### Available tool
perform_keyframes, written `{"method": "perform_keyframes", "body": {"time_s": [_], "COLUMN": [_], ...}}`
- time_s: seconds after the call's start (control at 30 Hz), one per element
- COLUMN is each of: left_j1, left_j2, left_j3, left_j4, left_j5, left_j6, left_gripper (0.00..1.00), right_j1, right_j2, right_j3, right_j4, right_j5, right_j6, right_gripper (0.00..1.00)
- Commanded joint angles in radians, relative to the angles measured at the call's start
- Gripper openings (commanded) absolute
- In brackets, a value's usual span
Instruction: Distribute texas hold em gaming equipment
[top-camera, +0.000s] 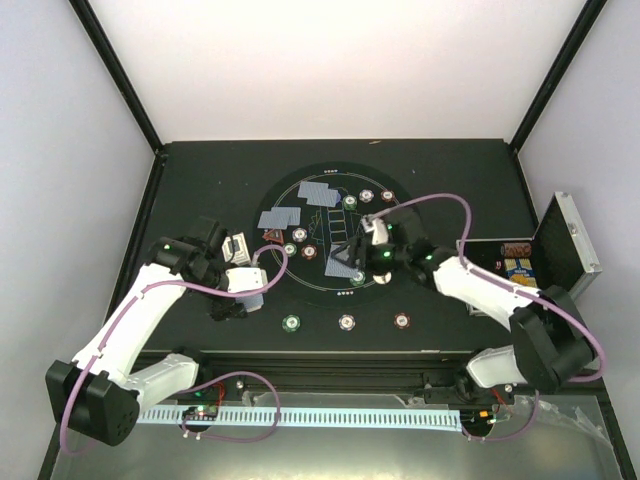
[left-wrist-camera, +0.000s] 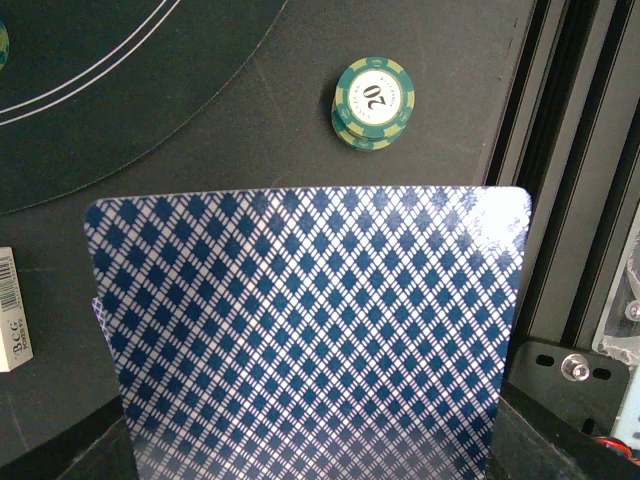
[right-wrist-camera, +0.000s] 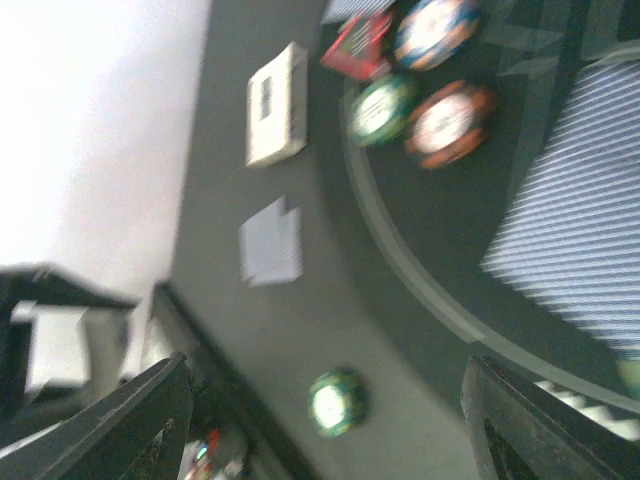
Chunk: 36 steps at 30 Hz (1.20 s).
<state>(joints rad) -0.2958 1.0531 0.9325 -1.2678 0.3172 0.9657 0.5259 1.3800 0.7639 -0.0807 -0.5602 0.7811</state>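
The left gripper (top-camera: 238, 303) is clenched on a card (left-wrist-camera: 310, 330) near the table's (top-camera: 200, 180) near-left edge, just beside a green chip (left-wrist-camera: 373, 102). The right gripper (right-wrist-camera: 325, 375), jaws spread and empty, hangs over cards (right-wrist-camera: 580, 220) at the mat's (top-camera: 310, 285) middle.

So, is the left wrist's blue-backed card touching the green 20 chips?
Apart. Left wrist view shows a strip of dark table between the card and the green chips.

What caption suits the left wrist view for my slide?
Blue diamond-backed playing card fills the foreground; beyond it, a green chip stack marked 20 sits on the black table.
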Motion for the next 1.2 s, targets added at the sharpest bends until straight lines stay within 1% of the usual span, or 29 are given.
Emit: {"method": "perform_keyframes", "body": {"time_s": [0.0, 0.13, 0.23, 0.3, 0.47, 0.63, 0.77, 0.93, 1.17], "left_j1": [0.003, 0.003, 0.003, 0.003, 0.003, 0.003, 0.003, 0.003, 0.003], "left_j2": [-0.010, -0.007, -0.005, -0.006, -0.006, -0.003, -0.003, -0.003, -0.009], "left_j3": [0.037, 0.040, 0.042, 0.042, 0.041, 0.044, 0.048, 0.048, 0.045], "left_j4": [-0.022, -0.024, -0.026, -0.028, -0.028, -0.030, -0.033, -0.032, -0.036], "left_j5": [0.037, 0.040, 0.039, 0.039, 0.038, 0.042, 0.042, 0.047, 0.043], "left_j6": [0.007, 0.005, 0.008, 0.008, 0.008, 0.009, 0.008, 0.007, 0.011], "left_gripper": [0.01, 0.02, 0.02, 0.02, 0.02, 0.02, 0.01, 0.02, 0.02], "right_j1": [0.185, 0.326, 0.401, 0.435, 0.494, 0.527, 0.538, 0.546, 0.546], "right_j2": [0.002, 0.054, 0.103, 0.138, 0.234, 0.298, 0.351, 0.421, 0.502], "right_j3": [-0.017, 0.009, 0.045, 0.063, 0.085, 0.127, 0.158, 0.206, 0.219], "right_j4": [0.188, 0.361, 0.402, 0.424, 0.558, 0.609, 0.653, 0.659, 0.759], "right_j5": [-0.064, -0.085, -0.081, -0.082, -0.084, -0.079, -0.089, -0.098, -0.094], "right_j6": [0.152, 0.265, 0.290, 0.305, 0.390, 0.426, 0.454, 0.469, 0.533], "right_gripper": [0.77, 0.77, 0.77, 0.77, 0.74, 0.72, 0.68, 0.64, 0.59]}}
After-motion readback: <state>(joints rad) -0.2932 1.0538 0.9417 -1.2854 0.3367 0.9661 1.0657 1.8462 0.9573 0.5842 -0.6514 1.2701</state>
